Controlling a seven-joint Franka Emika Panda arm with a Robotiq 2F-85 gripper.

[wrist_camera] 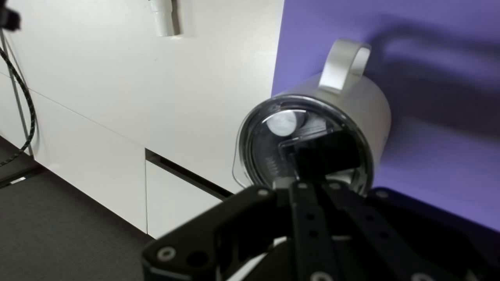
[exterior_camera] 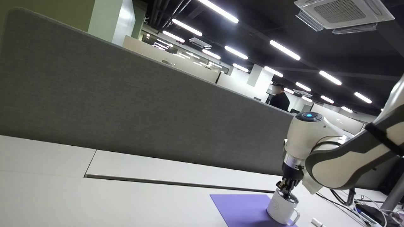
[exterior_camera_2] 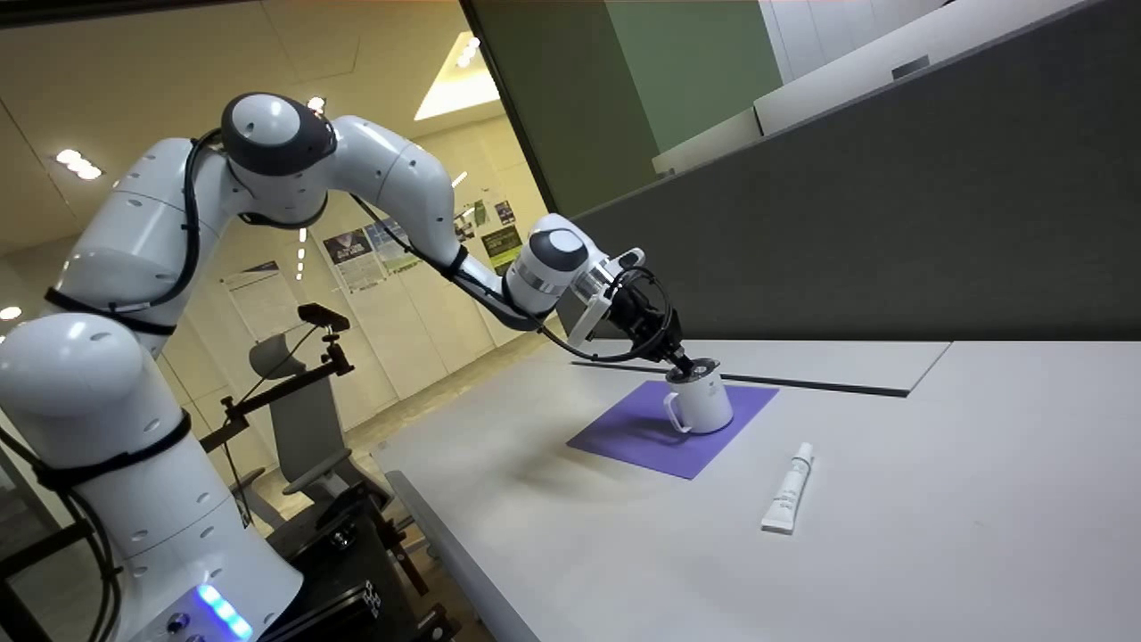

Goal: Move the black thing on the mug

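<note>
The white mug [exterior_camera: 279, 208] stands upright on the purple mat [exterior_camera: 236, 206]; it also shows in an exterior view [exterior_camera_2: 706, 406]. In the wrist view the mug [wrist_camera: 373, 103] has a clear lid and a handle toward the top. The black thing [wrist_camera: 340, 150] is a dark flat piece on the lid; it blends with my dark fingertips, so its edges are partly lost. My gripper [wrist_camera: 312, 171] points down onto the lid with its fingers close together, shut, its tips at the black thing. Exact contact cannot be told. The gripper also shows in both exterior views [exterior_camera: 286, 192] [exterior_camera_2: 685, 364].
A white tube [exterior_camera_2: 788, 492] lies on the white table [exterior_camera_2: 936, 517] beside the mat. A grey partition [exterior_camera: 142, 104] stands behind the table, with a dark slot [exterior_camera: 164, 183] in front of it. Cables [exterior_camera: 341, 205] lie near the arm's side.
</note>
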